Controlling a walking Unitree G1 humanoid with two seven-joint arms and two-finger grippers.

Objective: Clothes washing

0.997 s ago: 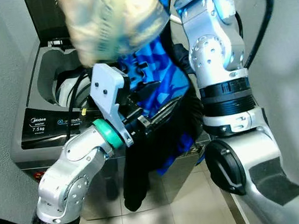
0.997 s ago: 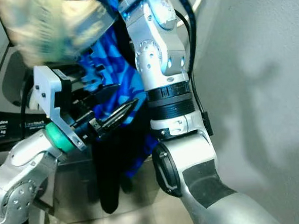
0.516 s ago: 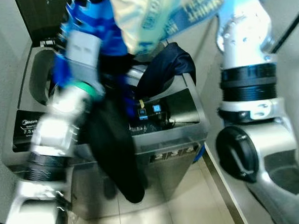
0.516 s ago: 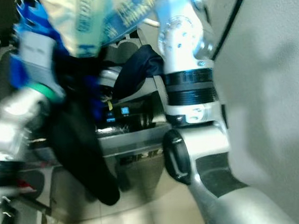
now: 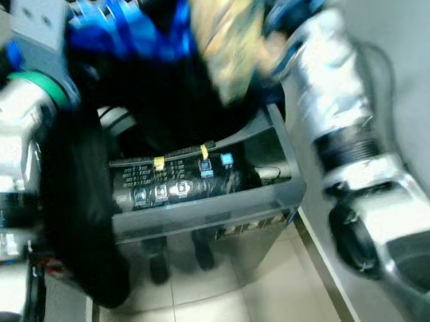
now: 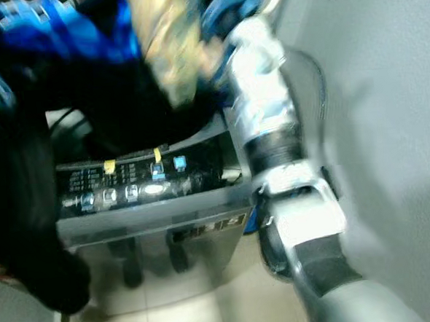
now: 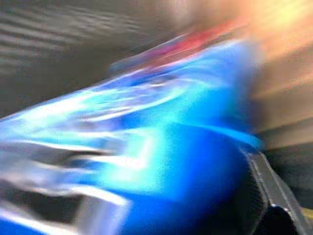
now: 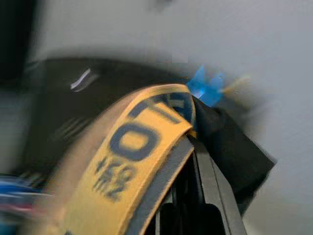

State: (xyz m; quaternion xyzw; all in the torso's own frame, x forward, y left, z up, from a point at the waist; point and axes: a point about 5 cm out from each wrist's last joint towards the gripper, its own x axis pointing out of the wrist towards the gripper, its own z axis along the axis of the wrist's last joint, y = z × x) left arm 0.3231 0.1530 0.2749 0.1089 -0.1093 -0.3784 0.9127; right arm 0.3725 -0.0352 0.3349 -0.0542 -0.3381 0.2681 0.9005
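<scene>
Change since earlier frames: the left arm has swung out to the left and slightly higher, the right arm lower, and the middle of the control panel (image 5: 176, 187) is now uncovered; the dark garment (image 5: 79, 213) that trailed down the machine's front now hangs at the robot's left side. Everything is motion-blurred.

Left eye view: the left arm (image 5: 9, 137) rises at the left edge with the blue patterned garment (image 5: 130, 35) bunched above the tub opening. The pale yellow printed cloth (image 5: 226, 47) hangs from the right arm's (image 5: 344, 116) end, over the rear right of the machine. The dark garment's lower end reaches almost to the tiled floor (image 5: 231, 299).

Right eye view: same layout; the yellow cloth (image 6: 168, 54) lies against the blue fabric (image 6: 68, 35), above the panel.

Left wrist view: blue fabric (image 7: 161, 147) lies right against the lens, with one black finger (image 7: 274, 196) beside it. The left claw seems to be clamped on this blue garment, though blur hides the pads.

Right wrist view: the yellow cloth with dark lettering (image 8: 132, 147) drapes over the black fingers (image 8: 210, 196); the right claw (image 8: 188, 205) looks narrow and pinched on it.

Doing the step well: judging from this, the bundle should be centred over the tub before either claw releases, and the hanging dark garment lifted clear of the rim so it does not slide outside.
</scene>
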